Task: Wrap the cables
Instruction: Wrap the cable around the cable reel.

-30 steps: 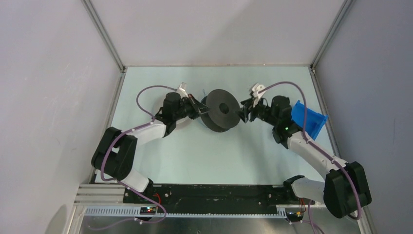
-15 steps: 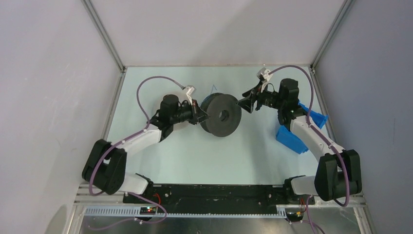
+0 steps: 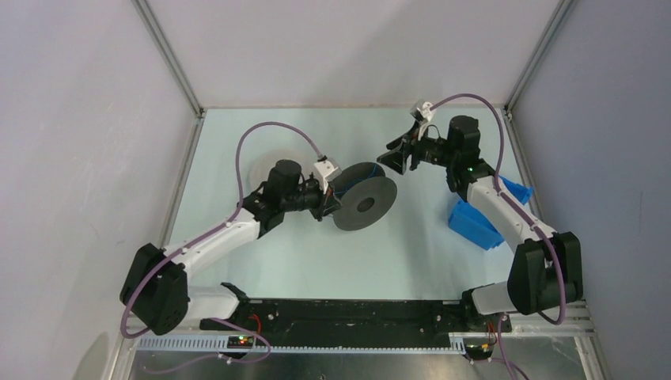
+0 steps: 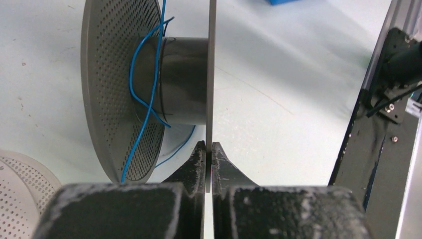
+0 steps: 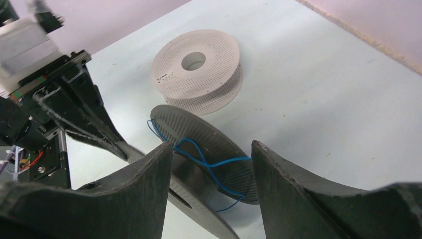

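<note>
The right tool [image 5: 211, 148], wide and empty, has left the dark spool [image 4: 181, 79]; left tool [image 4: 209, 149] alone pinches its flange, blue cable [image 4: 131, 74] slack.

My left gripper [image 4: 209, 152] has swung the dark spool [image 3: 364, 203] nearer, baring the white spool [image 3: 265, 168]. My right gripper [image 3: 394, 158] has backed away.

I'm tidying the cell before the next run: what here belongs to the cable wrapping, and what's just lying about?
In use: blue cable, loose on the dark grey spool; left gripper, shut on its flange; right gripper, open, holding nothing.
Lying about: white spool, lying flat; one blue bin.
</note>
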You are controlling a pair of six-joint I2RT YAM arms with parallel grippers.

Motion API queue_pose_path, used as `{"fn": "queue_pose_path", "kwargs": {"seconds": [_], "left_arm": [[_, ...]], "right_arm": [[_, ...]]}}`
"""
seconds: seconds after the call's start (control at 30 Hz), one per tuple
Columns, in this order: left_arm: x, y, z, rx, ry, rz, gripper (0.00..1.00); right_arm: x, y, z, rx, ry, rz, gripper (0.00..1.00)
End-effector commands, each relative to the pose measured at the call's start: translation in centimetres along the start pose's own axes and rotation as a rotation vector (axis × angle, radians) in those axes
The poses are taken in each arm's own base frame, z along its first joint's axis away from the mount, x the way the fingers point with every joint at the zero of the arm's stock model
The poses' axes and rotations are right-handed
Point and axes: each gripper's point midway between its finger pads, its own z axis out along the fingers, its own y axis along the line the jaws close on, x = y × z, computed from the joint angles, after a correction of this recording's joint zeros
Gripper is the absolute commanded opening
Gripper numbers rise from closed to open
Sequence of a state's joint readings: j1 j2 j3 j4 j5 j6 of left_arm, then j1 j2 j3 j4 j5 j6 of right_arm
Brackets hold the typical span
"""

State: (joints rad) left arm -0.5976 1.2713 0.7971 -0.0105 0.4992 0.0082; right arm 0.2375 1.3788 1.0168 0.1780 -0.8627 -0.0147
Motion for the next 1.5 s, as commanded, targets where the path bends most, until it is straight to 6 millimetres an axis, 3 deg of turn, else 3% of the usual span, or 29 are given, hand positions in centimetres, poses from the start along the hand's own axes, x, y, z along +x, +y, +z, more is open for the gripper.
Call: {"fn": "queue_pose_path", "kwargs": {"seconds": [0.0, 0.23, 0.43, 0.57, 0.77, 1.07, 1.13, 1.17, 1.23, 1.3, 1.47], "left_arm": [[-1.2, -0.2, -1.0, -0.023, 0.002, 0.141, 0.00], [-0.9, -0.4, -1.3, -0.069, 0.017, 0.234, 0.00], [-0.6, -1.2, -1.2, -0.082, 0.023, 0.263, 0.00], [-0.6, -1.7, -0.8, -0.063, 0.024, 0.195, 0.00], [-1.5, -1.7, -0.2, -0.073, 0.015, 0.126, 0.00], [-1.6, -2.1, 0.4, -0.049, 0.021, 0.097, 0.07], [-1.4, -2.2, 0.5, -0.039, 0.025, 0.107, 0.01], [-1.1, -2.2, 0.5, -0.036, 0.032, 0.111, 0.01], [-0.4, -2.0, 0.5, -0.040, 0.046, 0.132, 0.00], [0.1, -1.6, 0.4, -0.063, 0.057, 0.161, 0.00], [0.4, -1.0, 0.3, -0.089, 0.069, 0.207, 0.00]], "right_arm": [[0.0, -0.1, 1.5, 0.039, 0.045, 0.105, 0.62], [3.0, -1.2, 1.8, 0.175, 0.131, 0.438, 0.56], [5.2, 1.7, 1.4, 0.136, 0.209, 0.526, 0.54], [3.8, 3.8, -0.1, 0.081, 0.191, 0.412, 0.57], [1.9, 6.5, -1.9, -0.105, 0.155, 0.023, 0.63], [3.7, 8.3, -0.1, -0.298, 0.155, -0.320, 0.64], [3.2, 6.9, 0.4, -0.231, 0.149, -0.342, 0.64], [2.7, 6.5, 0.4, -0.188, 0.143, -0.265, 0.64], [-0.2, 4.1, 0.4, -0.055, 0.063, -0.140, 0.62], [-1.5, 2.7, 0.0, 0.043, 0.034, 0.014, 0.58], [1.1, -0.2, -0.7, 0.202, 0.084, 0.279, 0.57]]}}
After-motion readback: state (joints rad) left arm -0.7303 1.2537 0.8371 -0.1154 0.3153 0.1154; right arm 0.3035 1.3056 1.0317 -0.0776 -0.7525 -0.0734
